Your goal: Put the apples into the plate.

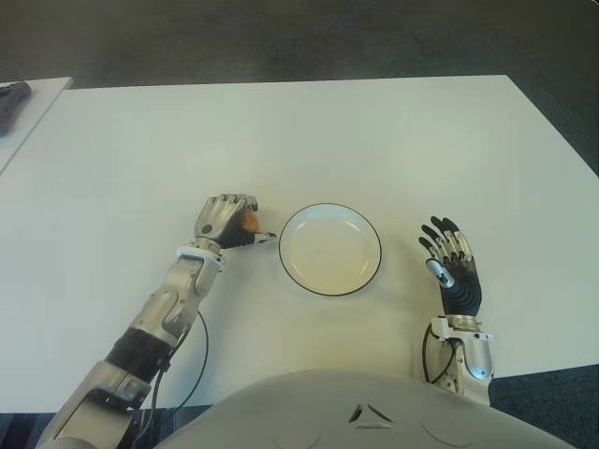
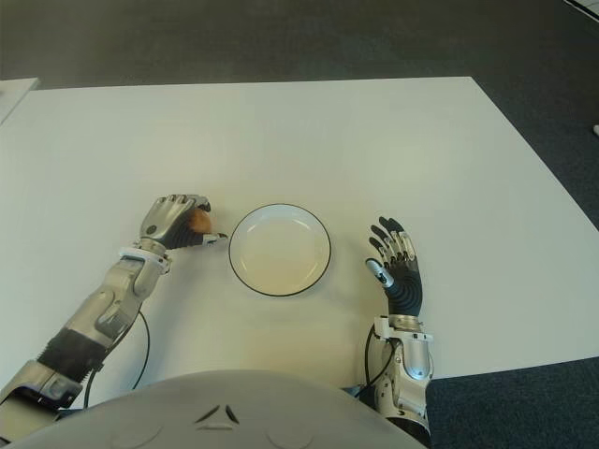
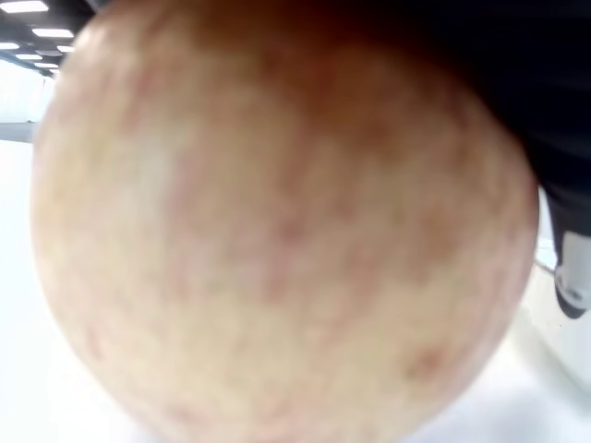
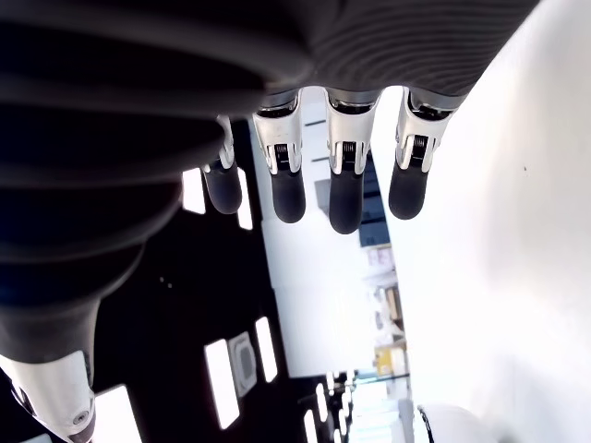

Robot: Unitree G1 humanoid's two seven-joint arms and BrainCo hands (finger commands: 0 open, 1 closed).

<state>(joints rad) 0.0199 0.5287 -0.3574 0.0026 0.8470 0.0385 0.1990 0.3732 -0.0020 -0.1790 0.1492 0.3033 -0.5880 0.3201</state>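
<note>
You are working in an office or lab-type room: a plain white rectangular table [image 1: 309, 140] stands on dark grey carpet-like flooring [image 1: 281, 37], a second white tabletop edge [image 1: 37, 103] sits beside it, and rows of rectangular ceiling light panels [image 4: 217, 369] show overhead.

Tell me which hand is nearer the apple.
Left. The left hand is shut on the apple, left of the plate; the right hand is held open to the right of the plate.

White table [image 1: 374, 140], dark carpeted floor [image 1: 281, 37] beyond it, second white table [image 1: 28, 103] — far left, dark object [image 1: 11, 98] on it
</note>
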